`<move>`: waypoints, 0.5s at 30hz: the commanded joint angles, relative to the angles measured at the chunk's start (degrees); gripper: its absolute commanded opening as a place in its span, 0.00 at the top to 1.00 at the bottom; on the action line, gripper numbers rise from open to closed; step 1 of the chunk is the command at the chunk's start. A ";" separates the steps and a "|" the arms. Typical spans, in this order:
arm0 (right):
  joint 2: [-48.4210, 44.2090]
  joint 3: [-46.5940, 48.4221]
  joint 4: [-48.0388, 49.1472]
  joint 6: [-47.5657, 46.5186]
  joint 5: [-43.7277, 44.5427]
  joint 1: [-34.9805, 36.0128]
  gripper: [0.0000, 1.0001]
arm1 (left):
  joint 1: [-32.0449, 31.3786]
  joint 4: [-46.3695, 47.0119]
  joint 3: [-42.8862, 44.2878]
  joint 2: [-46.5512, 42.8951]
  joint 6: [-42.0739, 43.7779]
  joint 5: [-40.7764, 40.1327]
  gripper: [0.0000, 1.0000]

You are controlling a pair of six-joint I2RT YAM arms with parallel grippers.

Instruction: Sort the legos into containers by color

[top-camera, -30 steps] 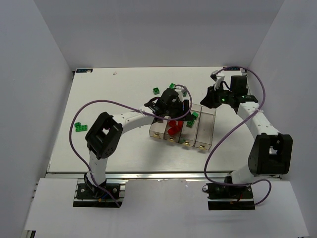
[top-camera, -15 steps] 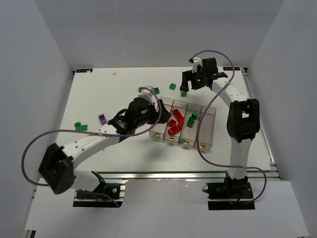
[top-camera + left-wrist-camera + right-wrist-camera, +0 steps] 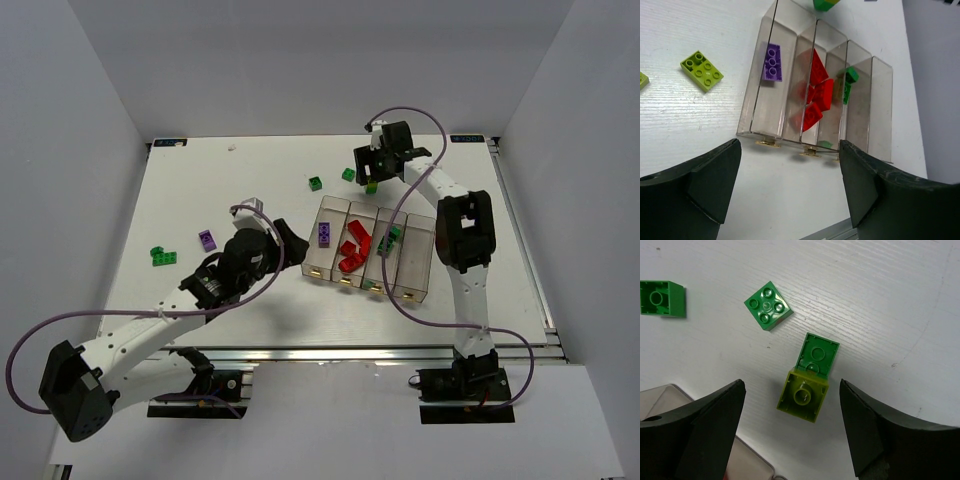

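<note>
The containers [image 3: 417, 262] are four clear bins in a row, seen close in the left wrist view [image 3: 881, 110]. The leftmost holds a purple lego [image 3: 325, 233] [image 3: 773, 62], the second red legos [image 3: 353, 248] [image 3: 816, 92], and the third green ones [image 3: 849, 80]. My left gripper [image 3: 283, 240] [image 3: 790, 187] is open and empty, just near-left of the bins. My right gripper [image 3: 370, 178] [image 3: 792, 427] is open above a yellow-green lego [image 3: 803, 396] stuck to a green one [image 3: 818, 354]; it touches neither.
Loose green legos [image 3: 768, 306] [image 3: 662, 299] lie beside the stuck pair, far of the bins. A yellow-green brick [image 3: 702, 71] sits left of the bins. A purple brick [image 3: 207, 239] and green bricks [image 3: 160, 256] lie at the table's left.
My left arm drew back from over the bins toward the near left and its gripper opened; a purple brick now shows in the leftmost bin. My right arm swung left to the far bricks and opened.
</note>
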 commanded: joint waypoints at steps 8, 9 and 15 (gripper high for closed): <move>1.52 0.87 2.70 -0.33 6.39 0.85 0.27 | 0.11 -0.29 -1.64 -3.02 -3.11 -3.63 0.08; 1.61 0.78 2.70 -0.42 6.47 0.76 0.28 | 0.11 -0.46 -1.38 -3.02 -3.02 -3.72 0.08; 2.49 0.78 2.44 -0.59 6.83 1.03 0.33 | 0.11 -0.73 -0.76 -2.58 -2.84 -4.16 0.06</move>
